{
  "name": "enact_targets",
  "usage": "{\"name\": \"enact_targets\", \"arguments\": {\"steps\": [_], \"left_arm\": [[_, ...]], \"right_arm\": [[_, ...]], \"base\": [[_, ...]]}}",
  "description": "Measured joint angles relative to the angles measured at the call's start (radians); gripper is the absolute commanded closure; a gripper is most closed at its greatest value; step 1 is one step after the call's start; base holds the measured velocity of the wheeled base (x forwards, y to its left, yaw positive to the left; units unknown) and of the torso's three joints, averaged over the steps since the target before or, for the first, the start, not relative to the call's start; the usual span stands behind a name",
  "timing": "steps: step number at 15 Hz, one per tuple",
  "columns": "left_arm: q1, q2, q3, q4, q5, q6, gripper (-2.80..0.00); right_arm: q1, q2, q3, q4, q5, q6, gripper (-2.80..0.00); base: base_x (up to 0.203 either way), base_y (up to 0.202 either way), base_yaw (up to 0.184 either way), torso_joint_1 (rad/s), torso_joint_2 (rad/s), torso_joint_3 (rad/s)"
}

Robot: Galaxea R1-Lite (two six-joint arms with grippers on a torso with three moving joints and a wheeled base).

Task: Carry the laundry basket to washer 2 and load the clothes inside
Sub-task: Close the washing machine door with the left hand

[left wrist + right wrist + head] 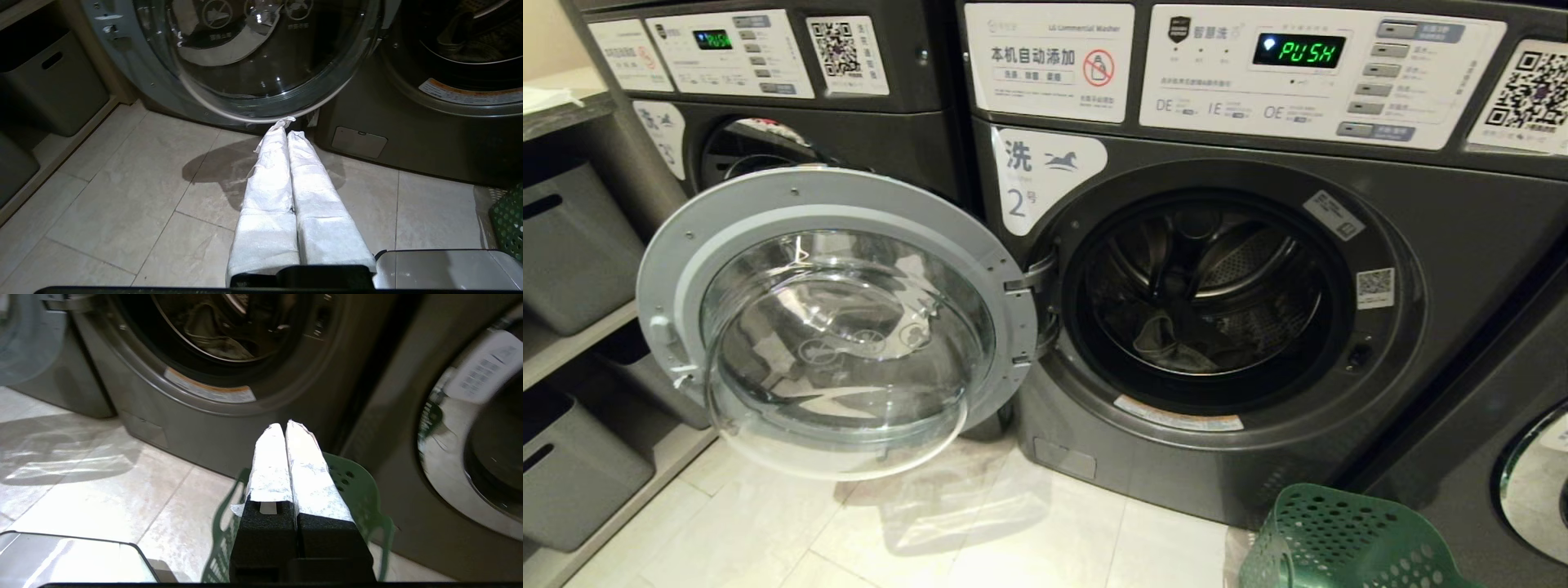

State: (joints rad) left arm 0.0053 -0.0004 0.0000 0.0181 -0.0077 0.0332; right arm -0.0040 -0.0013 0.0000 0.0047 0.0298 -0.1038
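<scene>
Washer 2: you are facing the dark grey front-load washer (1258, 269) whose white label (1037, 175) shows a horse and the numeral 2; its green display (1298, 51) reads PUSH.
Door: its round door (837, 314), grey-rimmed with a clear glass bowl, stands swung wide open to your left, partly covering the front of the neighbouring grey washer (792, 106).
Drum: the drum mouth (1205, 286) is open to you.
Clothes: you can see crumpled greyish denim fabric (1176, 343) lying at the bottom of the drum; the right wrist view shows the same bundle (212, 330) inside the opening.
Basket: the dark green perforated plastic laundry basket (1339, 539) sits on the pale tiled floor (980, 531) at your lower right, just in front of washer 2's right corner. From what you can see of it, no fabric shows.
Left gripper: your left gripper (288, 124) has its white-wrapped fingers (269, 179) pressed together with nothing between them; it hangs above the tiles, tips near the lower edge of the open door.
Right gripper: your right gripper (284, 426) is likewise fully closed and empty, its white-wrapped fingers (310, 473) touching along their length, poised over the green basket (355, 486) and pointing toward the washer's base.
Surroundings: grey storage bins (572, 245) sit on shelves at your left, and a third washer's chrome-rimmed door (1535, 482) shows at far right.
</scene>
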Motion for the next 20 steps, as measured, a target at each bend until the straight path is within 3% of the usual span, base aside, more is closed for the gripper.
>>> {"name": "enact_targets", "arguments": {"steps": [8, 15, 20], "left_arm": [[0.000, 0.000, 0.000, -0.001, 0.001, -0.004, 0.00], [0.000, 0.000, 0.000, -0.001, 0.001, -0.003, 0.00], [0.000, 0.000, 0.000, -0.001, 0.003, -0.003, 0.00]], "right_arm": [[-0.001, 0.000, 0.000, 0.000, 0.000, 0.000, 0.00], [-0.001, 0.000, 0.000, 0.000, 0.000, 0.000, 0.00], [-0.001, 0.000, 0.000, 0.000, 0.000, -0.002, 0.00]], "base": [[0.001, 0.007, -0.156, 0.001, 0.00, 0.003], [0.000, 0.000, 0.000, 0.000, 0.00, 0.000], [-0.177, 0.000, 0.001, 0.003, 0.00, 0.000]]}}
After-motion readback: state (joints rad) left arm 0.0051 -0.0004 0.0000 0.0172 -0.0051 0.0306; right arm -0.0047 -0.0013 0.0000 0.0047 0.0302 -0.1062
